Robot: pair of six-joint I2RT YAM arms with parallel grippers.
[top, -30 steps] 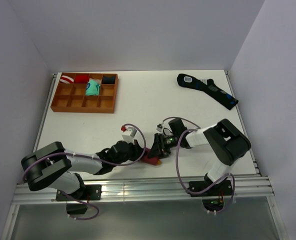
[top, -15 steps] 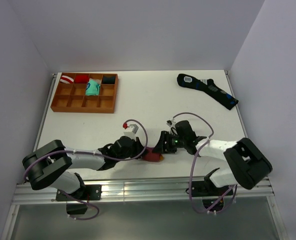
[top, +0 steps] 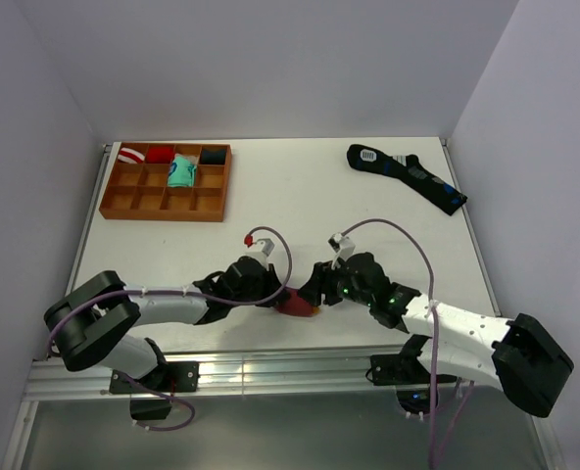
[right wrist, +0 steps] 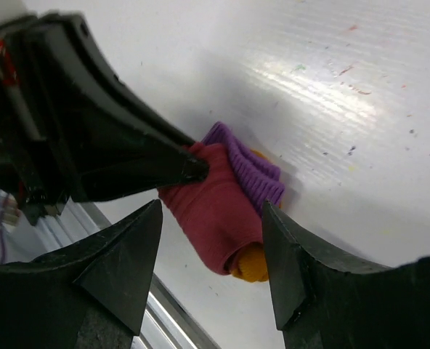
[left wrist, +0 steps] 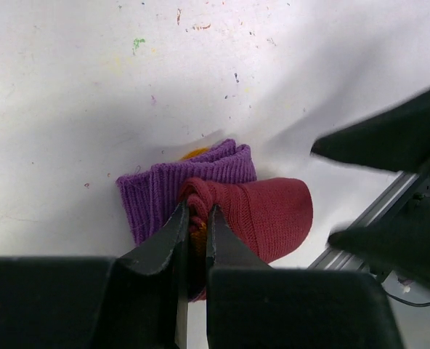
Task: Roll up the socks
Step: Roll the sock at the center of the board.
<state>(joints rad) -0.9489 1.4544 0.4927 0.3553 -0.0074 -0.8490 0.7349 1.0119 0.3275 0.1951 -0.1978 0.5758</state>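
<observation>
The socks (top: 296,305) lie near the table's front edge as a short maroon roll with a purple ribbed cuff and an orange tip. In the left wrist view my left gripper (left wrist: 195,216) is shut on a fold of the socks (left wrist: 262,211) at the roll's end. In the right wrist view my right gripper (right wrist: 211,218) is open, its fingers apart on either side of the socks (right wrist: 215,211) and just short of them. In the top view the left gripper (top: 270,294) and right gripper (top: 314,292) flank the roll.
A wooden divided tray (top: 167,182) at the back left holds small rolled bundles. A long black sock with blue marks (top: 408,174) lies at the back right. The table's metal front rail (top: 270,364) runs just below the roll.
My right arm has swung out to the right and stretched lower, while its gripper stays by the roll. My left gripper has stayed in place, still holding the socks.
</observation>
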